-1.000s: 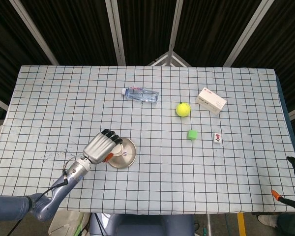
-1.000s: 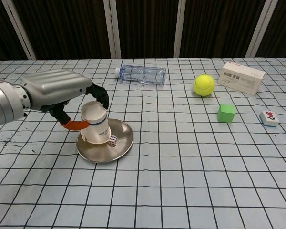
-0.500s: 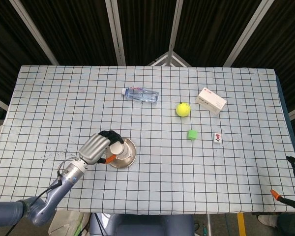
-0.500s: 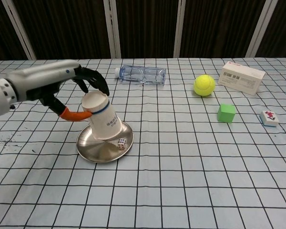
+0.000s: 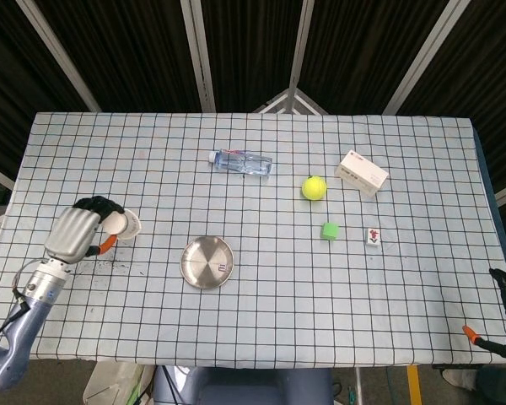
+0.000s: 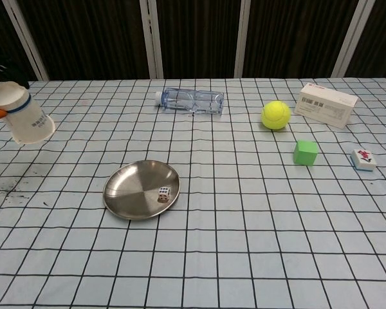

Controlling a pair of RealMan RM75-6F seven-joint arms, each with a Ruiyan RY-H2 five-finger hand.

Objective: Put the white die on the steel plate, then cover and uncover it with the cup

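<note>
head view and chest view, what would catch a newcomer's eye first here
The left hand at the table's left edge holds the paper cup tilted in the air. Near the middle front, the white die lies uncovered on the steel plate. A yellow tennis ball stands out further right.

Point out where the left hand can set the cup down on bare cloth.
Bare cloth lies left of the steel plate, under the left hand holding the cup, and along the near edge. Crowded: around the tennis ball, box and green cube.

Checked table [image 5: 261, 295], steel plate [image 5: 198, 268], bottle [image 5: 243, 161], tennis ball [image 5: 314, 187]
</note>
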